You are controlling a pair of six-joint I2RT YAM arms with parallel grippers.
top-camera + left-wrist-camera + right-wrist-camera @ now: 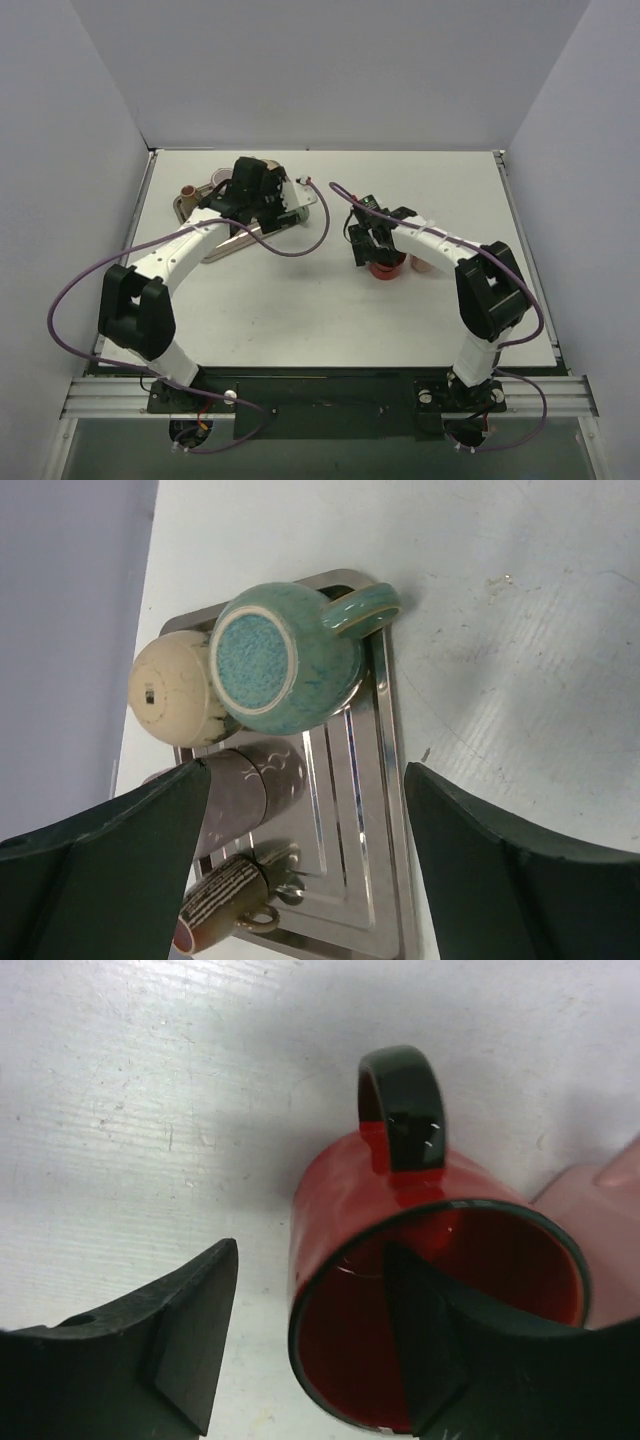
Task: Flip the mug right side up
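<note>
A red mug point(350, 1190) with a dark handle point(402, 1105) stands on the white table with its mouth up; it also shows in the top view point(386, 266). My right gripper point(310, 1260) is open and straddles the mug's left wall: one finger point(430, 1330) is inside the mug, the other finger point(190, 1330) is outside, apart from the wall. In the top view the right gripper point(374, 250) sits just over the mug. My left gripper point(305, 775) is open and empty, hovering above a metal tray point(390, 810).
The tray point(186, 204) at the back left holds a teal mug point(285, 660) and a cream mug point(175, 690), both bottom up, plus a brown cup point(250, 780) and a striped cup point(225, 900) standing. A pink mug point(610, 1200) stands right of the red mug.
</note>
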